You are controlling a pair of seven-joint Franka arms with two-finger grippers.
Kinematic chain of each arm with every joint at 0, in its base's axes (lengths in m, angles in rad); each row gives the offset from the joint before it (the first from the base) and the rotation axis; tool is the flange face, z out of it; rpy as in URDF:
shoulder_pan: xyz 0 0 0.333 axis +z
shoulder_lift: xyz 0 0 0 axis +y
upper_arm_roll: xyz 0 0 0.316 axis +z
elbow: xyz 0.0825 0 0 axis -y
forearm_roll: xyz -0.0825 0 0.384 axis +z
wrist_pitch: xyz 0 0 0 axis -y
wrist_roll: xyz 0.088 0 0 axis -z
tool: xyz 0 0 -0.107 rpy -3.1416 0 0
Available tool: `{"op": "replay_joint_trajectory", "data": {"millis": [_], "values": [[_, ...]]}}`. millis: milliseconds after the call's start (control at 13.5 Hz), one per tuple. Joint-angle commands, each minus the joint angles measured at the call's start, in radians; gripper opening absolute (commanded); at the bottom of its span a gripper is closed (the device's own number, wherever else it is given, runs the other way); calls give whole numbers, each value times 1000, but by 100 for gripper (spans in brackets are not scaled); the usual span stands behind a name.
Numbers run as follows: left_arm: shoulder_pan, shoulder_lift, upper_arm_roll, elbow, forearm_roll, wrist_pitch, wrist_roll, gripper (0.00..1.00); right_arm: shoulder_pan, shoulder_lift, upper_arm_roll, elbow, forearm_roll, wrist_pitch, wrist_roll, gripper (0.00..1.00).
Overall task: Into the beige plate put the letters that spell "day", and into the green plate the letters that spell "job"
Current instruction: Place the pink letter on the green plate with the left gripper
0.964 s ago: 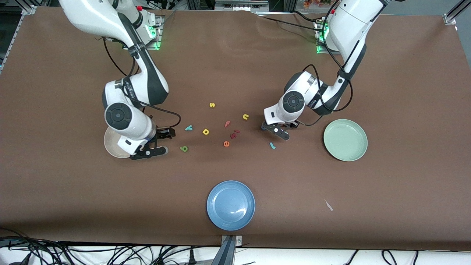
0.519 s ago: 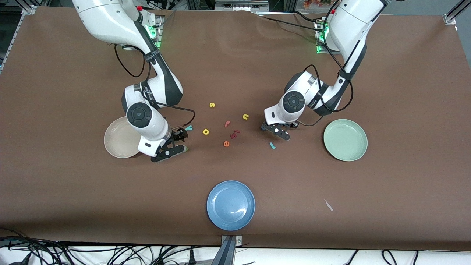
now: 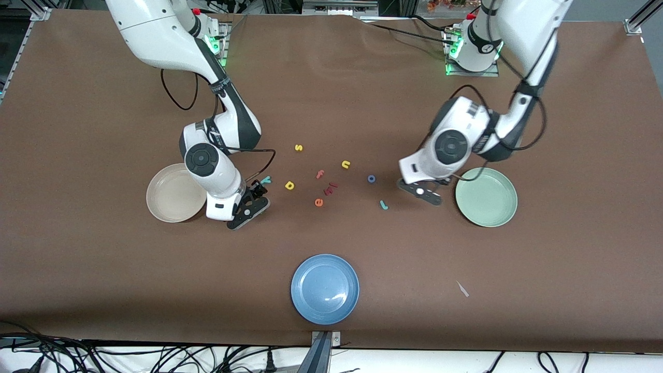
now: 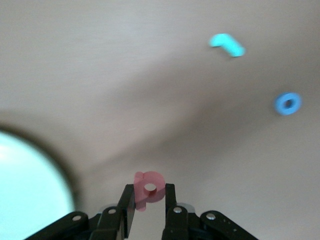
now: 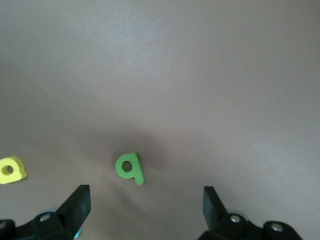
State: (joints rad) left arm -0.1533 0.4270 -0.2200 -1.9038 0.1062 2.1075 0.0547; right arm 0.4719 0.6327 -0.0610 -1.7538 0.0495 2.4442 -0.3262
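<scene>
My left gripper [image 4: 149,192] is shut on the pinkish-red b [image 4: 150,184], holding it by its sides well above the table. In the front view this gripper [image 3: 422,192] is beside the green plate [image 3: 487,199], at the side toward the letters. The teal j [image 3: 383,205] and the blue o [image 3: 371,178] lie on the table close by. My right gripper [image 5: 145,200] stands open over the dark green a [image 5: 130,168], with the yellow d [image 5: 11,170] beside it. In the front view the right gripper [image 3: 252,201] is next to the beige plate [image 3: 168,199], and the light teal y [image 3: 265,180] lies by it.
Other letters lie mid-table: a yellow s [image 3: 298,147], a yellow n [image 3: 346,164], a pinkish-red f [image 3: 320,174], an orange e [image 3: 319,202] and some dark red pieces [image 3: 330,187]. A blue plate [image 3: 325,288] sits near the front edge.
The left gripper shut on the b and carried it toward the green plate, uncovering the blue o. The right gripper moved from over the beige plate to over the green a.
</scene>
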Motion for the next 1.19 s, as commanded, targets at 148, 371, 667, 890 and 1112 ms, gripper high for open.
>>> {"op": "replay_joint_trajectory", "data": {"millis": [148, 371, 667, 890, 1112], "values": [[201, 15, -9, -11, 24, -3, 198, 5, -4, 35, 15, -24, 4, 52, -85, 100], [211, 65, -4, -17, 48, 12, 198, 5, -4, 38, 21, -27, 6, 58, -86, 100], [216, 93, -5, -20, 89, 14, 185, 10, -3, 42, 21, -67, 6, 119, -85, 86], [216, 95, -7, -17, 89, 11, 186, 99, -1, 42, 21, -65, 6, 113, -79, 68], [204, 64, -16, -1, 89, -3, 176, 100, 2, 41, 23, -64, 6, 113, -71, 66]]}}
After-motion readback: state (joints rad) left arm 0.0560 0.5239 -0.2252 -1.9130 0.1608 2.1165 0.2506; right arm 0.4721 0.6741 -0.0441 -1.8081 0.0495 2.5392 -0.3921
